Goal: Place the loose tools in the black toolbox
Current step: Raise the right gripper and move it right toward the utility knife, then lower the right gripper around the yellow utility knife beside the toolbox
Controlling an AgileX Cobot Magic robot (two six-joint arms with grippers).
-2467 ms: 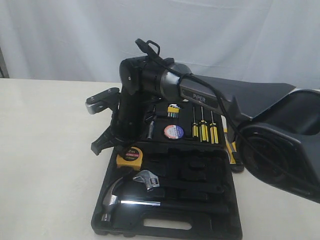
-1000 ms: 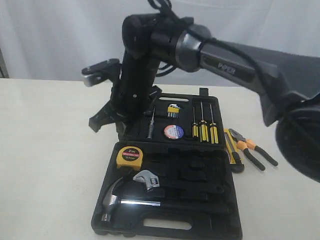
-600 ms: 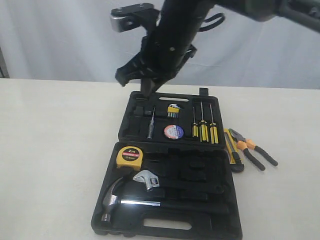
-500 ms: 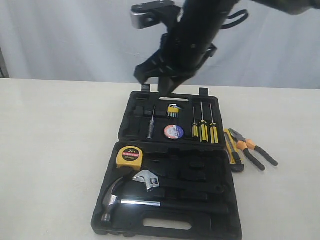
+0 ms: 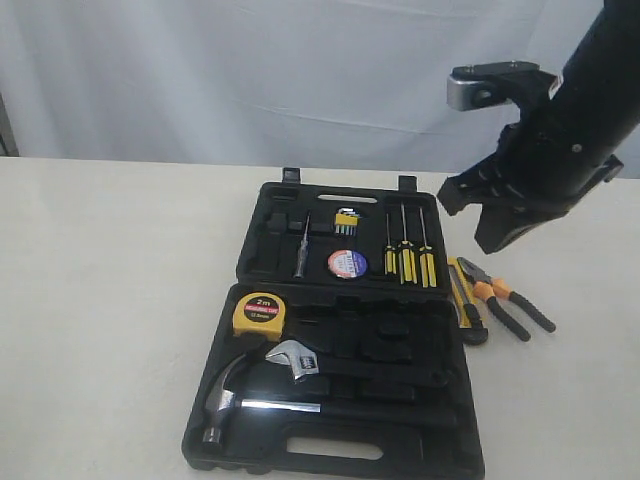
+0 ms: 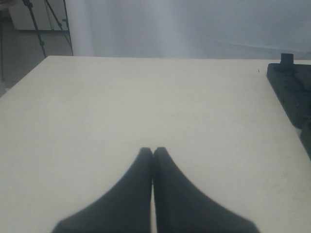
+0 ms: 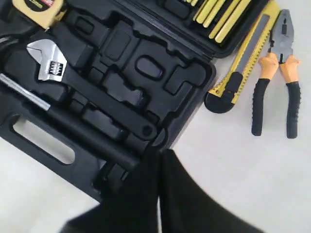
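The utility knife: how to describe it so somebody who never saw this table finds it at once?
Find the open black toolbox. Right of it in the exterior view lie two tools; the utility knife is nearer the box. It is a straight yellow-and-black bar, while the pliers beside it have two orange-and-black handles.

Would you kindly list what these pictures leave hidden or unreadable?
Left wrist view: black toolbox cut off by the frame edge.
Right wrist view: yellow tape measure cropped by the frame edge.
Exterior view: print on black tape roll too small to read.
Exterior view: left gripper out of frame.
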